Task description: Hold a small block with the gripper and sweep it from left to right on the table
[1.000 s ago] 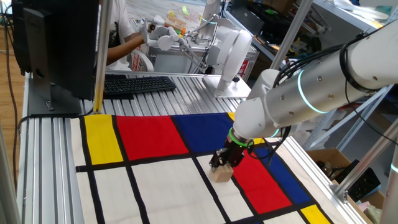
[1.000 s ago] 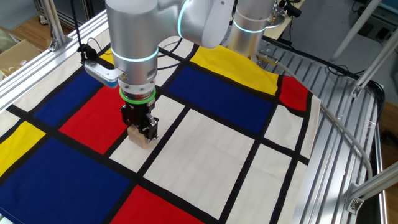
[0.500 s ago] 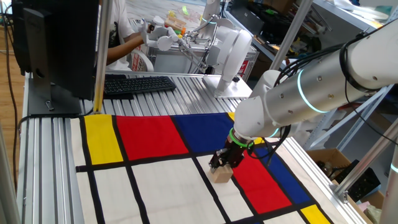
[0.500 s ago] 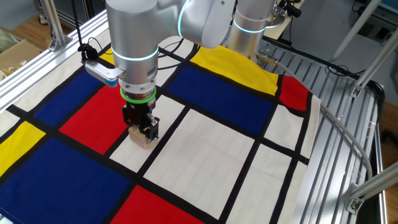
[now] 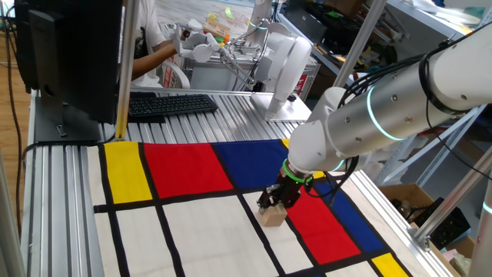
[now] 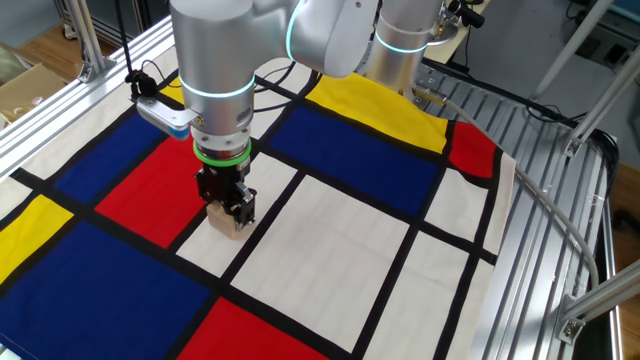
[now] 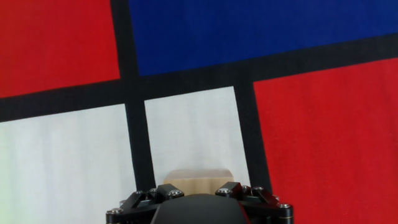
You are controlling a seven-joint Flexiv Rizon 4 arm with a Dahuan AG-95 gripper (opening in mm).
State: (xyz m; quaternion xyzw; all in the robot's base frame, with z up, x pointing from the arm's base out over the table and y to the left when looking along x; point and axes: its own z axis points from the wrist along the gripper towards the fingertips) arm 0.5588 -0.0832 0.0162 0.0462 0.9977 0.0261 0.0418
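gripper (image 6: 228, 208) is clamped on the block (image 6: 226, 220), pointing straight down. block sits on the table (image 6: 340, 240), on a narrow white rectangle beside a red one. grasp is done; how much of the left-to-right sweep is left can't be judged.

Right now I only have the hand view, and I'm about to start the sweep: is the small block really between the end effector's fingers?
Observer: Yes. From the side, the end effector points down and is closed on the upper part of the small block.
Operator: Is the block lifted?
Observer: No, its base rests on the table, on a white rectangle of the cloth.
Operator: Anything else around?
Observer: A black keyboard lies on the bare rails beyond the cloth.
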